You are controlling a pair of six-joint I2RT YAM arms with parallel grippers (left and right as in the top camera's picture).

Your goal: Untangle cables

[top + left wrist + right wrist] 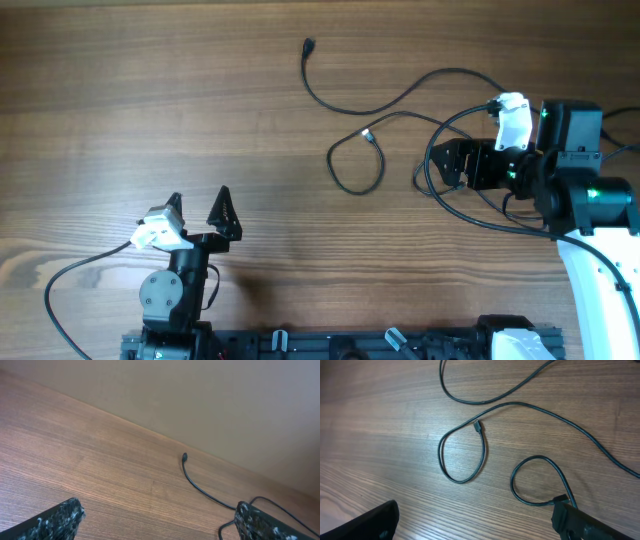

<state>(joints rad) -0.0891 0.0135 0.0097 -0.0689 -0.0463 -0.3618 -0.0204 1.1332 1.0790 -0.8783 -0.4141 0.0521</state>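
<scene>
Right gripper (475, 522): fingers spread wide, nothing between them, only table and some cord under the gap. It is raised over the right side of the table, pointing left toward the cables (400, 100).

Closest to it: a small loop (522, 485) of thin black cord. The loop's end runs up to the finger (580, 520) at the right of the wrist view. Can't tell whether it touches.

Next out: a bigger loop (462, 479). Its silver-tipped plug (478, 425) lies just beside its own cord, so the loop looks closed. The rest of that cord heads back to the right, past the gripper.

Farthest: the long cord (345, 108), which arcs across the upper middle of the table. Its black plug (308, 45) lies alone near the far edge, and its other end runs toward the right arm. It is apart from the bigger loop.

Left gripper (198, 200): also wide open and empty, at front left, well apart from all the cords. Its wrist view catches the far black plug, with the cord running down toward one finger (257, 522).
</scene>
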